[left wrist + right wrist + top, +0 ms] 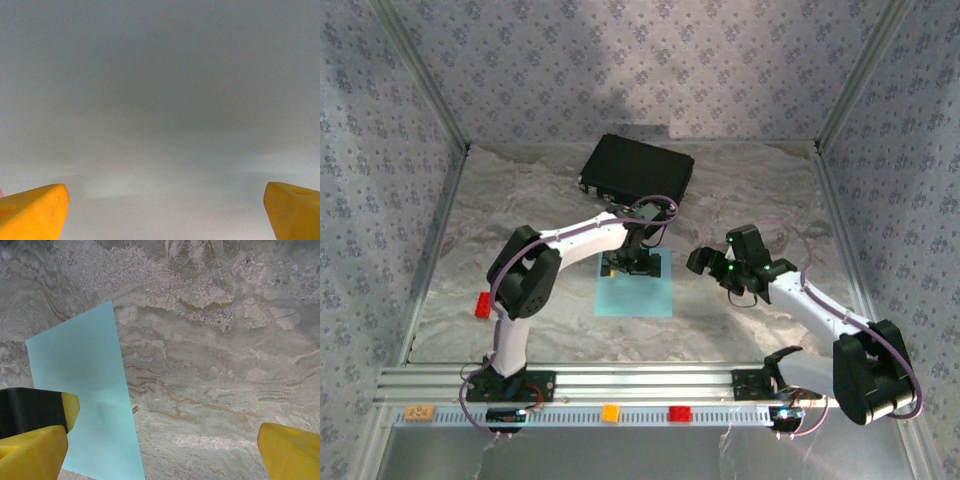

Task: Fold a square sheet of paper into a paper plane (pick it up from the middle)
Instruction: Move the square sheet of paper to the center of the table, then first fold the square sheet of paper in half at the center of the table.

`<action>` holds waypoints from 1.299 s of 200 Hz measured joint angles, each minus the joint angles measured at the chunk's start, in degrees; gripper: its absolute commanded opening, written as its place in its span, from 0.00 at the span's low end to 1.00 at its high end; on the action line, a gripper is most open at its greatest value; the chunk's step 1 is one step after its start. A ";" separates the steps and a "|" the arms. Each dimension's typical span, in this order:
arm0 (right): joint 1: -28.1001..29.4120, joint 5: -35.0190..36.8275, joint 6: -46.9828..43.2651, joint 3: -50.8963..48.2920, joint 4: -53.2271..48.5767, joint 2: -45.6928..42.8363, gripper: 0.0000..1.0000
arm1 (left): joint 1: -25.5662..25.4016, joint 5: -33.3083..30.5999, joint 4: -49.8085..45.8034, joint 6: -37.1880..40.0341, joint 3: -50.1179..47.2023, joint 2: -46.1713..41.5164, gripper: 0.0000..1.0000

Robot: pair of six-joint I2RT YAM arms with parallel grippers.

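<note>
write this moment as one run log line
phase: pre-grasp | left fingers: open, low over square sheet of paper | right fingers: open, above table beside sheet | sheet: flat, unfolded

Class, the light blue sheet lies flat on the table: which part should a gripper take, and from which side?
Its middle, from straight above. The square sheet of paper lies flat on the table with no lifted edge to get under, so a pinch at the centre seems best. The left gripper hangs open over it.
</note>
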 measured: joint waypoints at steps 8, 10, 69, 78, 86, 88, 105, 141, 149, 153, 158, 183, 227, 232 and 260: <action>0.00 0.00 0.00 0.00 -0.04 0.00 0.99 | 0.00 0.00 -0.04 0.00 0.26 0.42 1.00; 0.00 0.00 0.00 0.00 -0.09 0.00 0.99 | 0.00 0.02 -0.04 0.00 0.31 0.52 1.00; -0.07 0.22 0.00 0.00 -0.63 -0.42 0.99 | 0.00 -0.02 -1.55 -0.17 2.01 3.02 1.00; -0.07 0.22 0.00 0.00 -0.81 -0.44 0.99 | 0.00 -0.02 -1.68 -0.17 2.27 3.43 1.00; -0.07 0.22 0.00 0.00 -0.90 -0.46 0.99 | -0.07 -0.02 -1.70 -0.17 2.49 3.80 1.00; -0.07 0.22 0.00 0.00 -0.90 -0.46 0.99 | -0.07 -0.02 -1.70 -0.17 2.49 3.87 1.00; -0.07 0.22 0.00 0.00 -1.03 -0.46 0.99 | -0.33 0.00 -1.75 -0.17 2.60 4.17 1.00; -0.13 0.24 0.00 0.00 -1.22 -0.50 0.99 | -0.66 0.00 -1.77 -0.17 2.78 4.68 1.00; -0.13 0.42 0.00 0.00 -1.22 -0.50 0.99 | -0.66 0.00 -1.75 -0.17 2.75 4.68 1.00; -0.13 0.42 0.00 0.00 -1.22 -0.50 0.99 | -0.66 0.00 -1.75 -0.17 2.78 4.70 1.00; -0.15 0.44 0.00 0.00 -1.22 -0.50 0.99 | -0.66 -0.02 -1.75 -0.17 2.75 4.72 1.00; -0.17 0.61 0.00 0.00 -1.25 -0.50 0.99 | -0.66 -0.02 -1.73 -0.17 2.75 4.72 1.00; -0.55 0.63 0.00 0.00 -1.46 -0.50 0.99 | -0.66 -0.02 -1.70 -0.17 2.71 4.74 0.99; -0.57 0.63 0.02 0.00 -1.49 -0.50 0.99 | -0.66 -0.02 -1.70 -0.17 2.71 4.74 0.97; -0.74 0.63 0.02 0.00 -1.75 -0.50 0.99 | -0.70 0.00 -1.68 -0.17 2.71 4.74 0.97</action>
